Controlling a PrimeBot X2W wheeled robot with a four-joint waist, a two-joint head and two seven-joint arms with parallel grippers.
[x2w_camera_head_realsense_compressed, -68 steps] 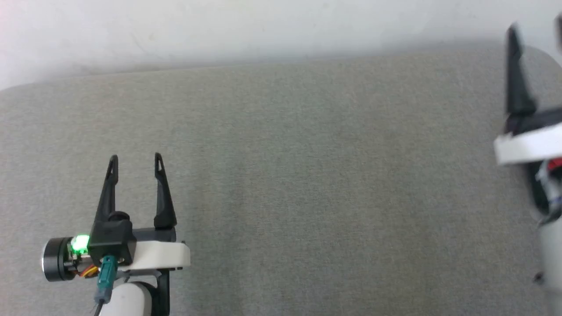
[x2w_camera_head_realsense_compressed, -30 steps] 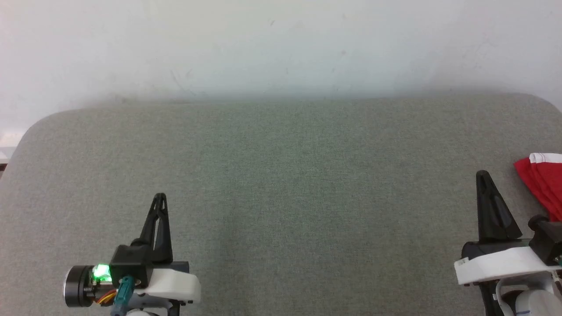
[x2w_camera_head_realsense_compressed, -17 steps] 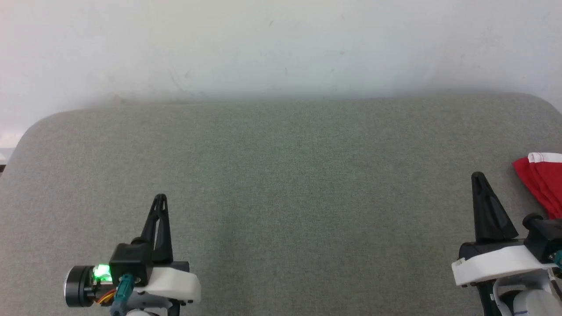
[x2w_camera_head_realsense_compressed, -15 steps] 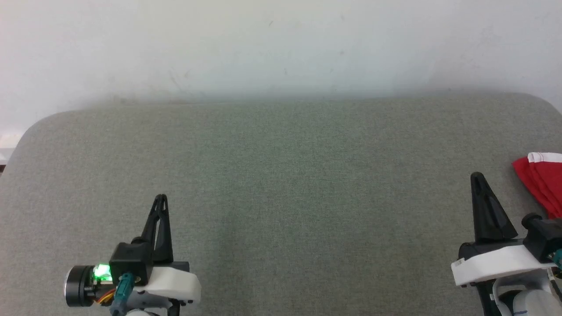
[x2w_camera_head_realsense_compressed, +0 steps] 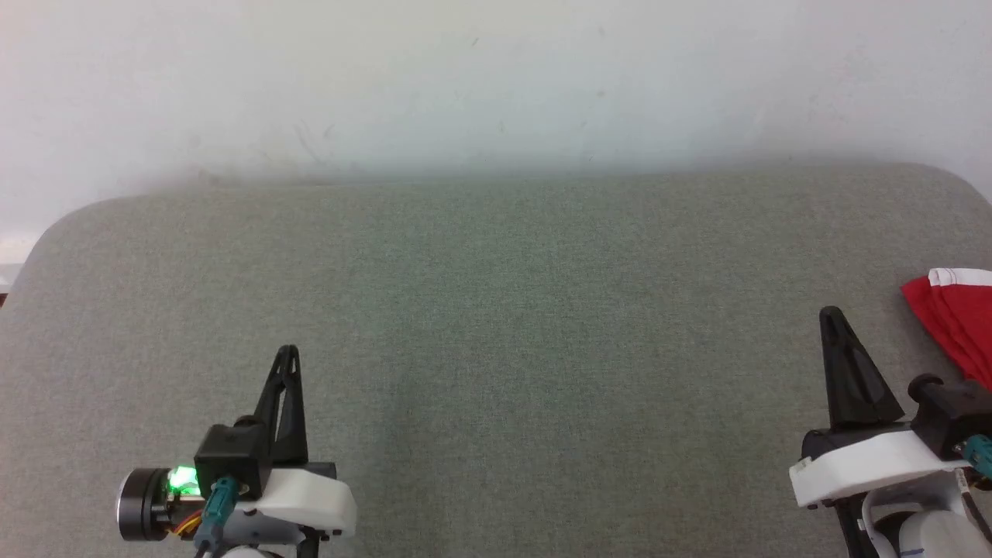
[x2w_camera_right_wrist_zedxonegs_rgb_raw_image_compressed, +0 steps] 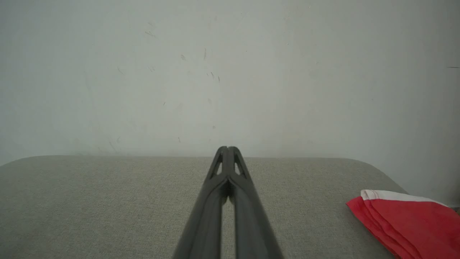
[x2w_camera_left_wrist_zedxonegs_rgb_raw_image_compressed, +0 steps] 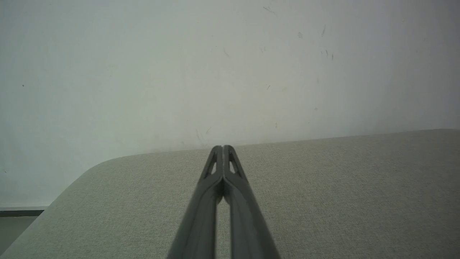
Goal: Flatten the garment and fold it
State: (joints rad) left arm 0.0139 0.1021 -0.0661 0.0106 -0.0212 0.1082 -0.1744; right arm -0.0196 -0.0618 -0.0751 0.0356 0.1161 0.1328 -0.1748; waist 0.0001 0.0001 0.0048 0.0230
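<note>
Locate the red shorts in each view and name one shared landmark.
Head view: red shorts at the right edge, beyond the right gripper.
Right wrist view: red shorts in the lower right corner.
Left wrist view: grey padded surface and white wall ahead of shut jaws.
Shared landmark: the surface's far edge against the wall.

A grey fabric worktop (x2w_camera_head_realsense_compressed: 542, 310) with rounded far corners meets a pale wall (x2w_camera_head_realsense_compressed: 465, 77). Over its near left part sits the left gripper (x2w_camera_head_realsense_compressed: 288, 351), fingers pressed together. The right gripper (x2w_camera_head_realsense_compressed: 829, 314) is the same, by the right edge. Just beside it lie folded red shorts (x2w_camera_head_realsense_compressed: 957, 318) with a white band, cut off at that edge.
</note>
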